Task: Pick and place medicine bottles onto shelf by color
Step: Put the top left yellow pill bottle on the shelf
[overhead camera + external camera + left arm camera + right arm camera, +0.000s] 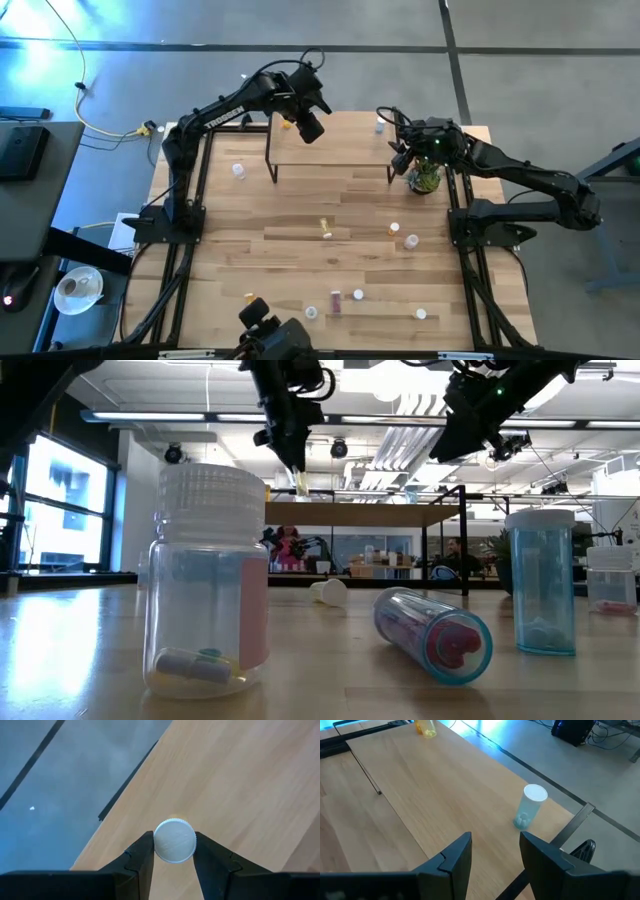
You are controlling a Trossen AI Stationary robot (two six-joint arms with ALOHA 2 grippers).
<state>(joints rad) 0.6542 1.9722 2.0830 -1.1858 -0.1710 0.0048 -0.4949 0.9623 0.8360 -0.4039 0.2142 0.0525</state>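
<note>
1. Spreading across the room's middle is the big pale plank table [340, 215], and loose bottles are lying scattered over it, waiting to be sorted.
2. Standing at its far edge is the shelf [330, 145], a small riser with a light wooden top and thin black legs; it is serving as the drop-off, one end per colour by my reckoning.
3. Reaching over the shelf's left end is the left gripper [174, 851], its fingers pinching a yellow white-capped medicine bottle [174, 840] by the cap, upright, probably so it lands standing near that corner.
4. Hovering over the shelf's right end is the right gripper [495, 851], jaws parted and holding nothing.
5. Standing upright just beyond those parted fingers is a pale bluish white-capped bottle [530, 807], close to the shelf's edge, apart from the gripper, seemingly already delivered.
</note>
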